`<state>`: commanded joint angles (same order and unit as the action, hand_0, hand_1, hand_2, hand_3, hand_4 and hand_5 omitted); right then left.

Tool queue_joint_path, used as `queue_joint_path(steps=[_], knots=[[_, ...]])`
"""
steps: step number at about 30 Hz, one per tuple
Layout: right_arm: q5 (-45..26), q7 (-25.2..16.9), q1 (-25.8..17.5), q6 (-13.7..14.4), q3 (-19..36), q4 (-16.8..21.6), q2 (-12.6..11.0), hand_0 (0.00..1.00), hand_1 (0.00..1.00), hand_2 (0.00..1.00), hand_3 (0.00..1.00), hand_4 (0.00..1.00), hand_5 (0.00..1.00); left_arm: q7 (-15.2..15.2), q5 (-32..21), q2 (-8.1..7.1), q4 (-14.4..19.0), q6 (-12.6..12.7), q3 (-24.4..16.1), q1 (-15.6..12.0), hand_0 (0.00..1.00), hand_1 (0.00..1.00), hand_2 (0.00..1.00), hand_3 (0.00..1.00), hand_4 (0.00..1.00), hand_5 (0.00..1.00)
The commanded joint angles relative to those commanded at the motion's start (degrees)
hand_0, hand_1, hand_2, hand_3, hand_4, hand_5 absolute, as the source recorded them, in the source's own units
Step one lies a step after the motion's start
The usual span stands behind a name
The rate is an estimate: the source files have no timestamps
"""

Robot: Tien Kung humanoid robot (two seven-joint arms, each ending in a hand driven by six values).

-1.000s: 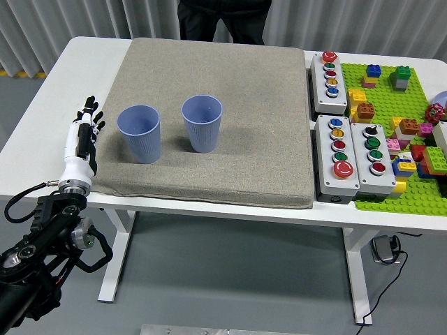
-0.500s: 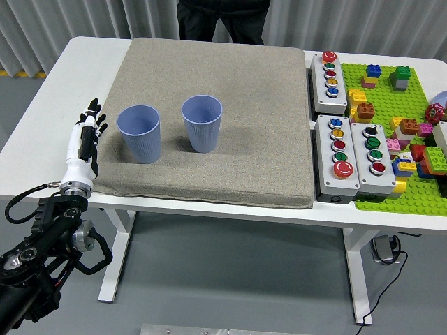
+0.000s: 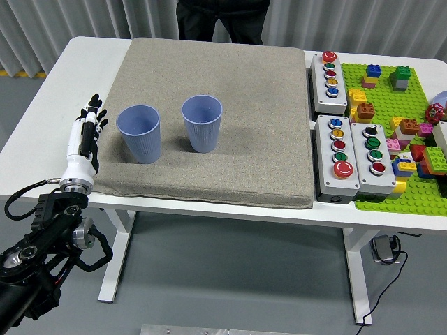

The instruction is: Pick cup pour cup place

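Observation:
Two blue ribbed cups stand upright on the grey mat (image 3: 237, 105). The left cup (image 3: 140, 133) is nearer the mat's left edge; the right cup (image 3: 202, 123) stands a little farther back, a short gap between them. My left hand (image 3: 85, 136) is at the table's left side, just off the mat, a hand's width left of the left cup. Its fingers are straight and point away from me, holding nothing. What is inside the cups cannot be made out. The right arm does not show.
Three grey button boxes (image 3: 337, 155) lie right of the mat. A green baseplate (image 3: 391, 105) with several loose bricks fills the far right. A person in dark clothes (image 3: 222, 19) stands at the far edge, hands out of sight.
My left hand has shifted slightly, drifting a little forward and toward the mat. The cups have not moved.

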<state>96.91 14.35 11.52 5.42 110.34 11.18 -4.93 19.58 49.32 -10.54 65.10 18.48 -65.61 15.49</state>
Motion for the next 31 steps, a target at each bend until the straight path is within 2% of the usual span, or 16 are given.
queue_joint_path(steps=[31], knots=[[-0.6, -0.09, -0.04, 0.1, -0.27, 0.01, -0.09, 0.699, 0.638, 0.596, 0.595, 0.002, 0.247, -0.15, 0.39, 0.01, 0.83, 0.21, 0.13, 0.5, 0.924, 0.936, 0.998, 0.956, 0.746, 0.998]])
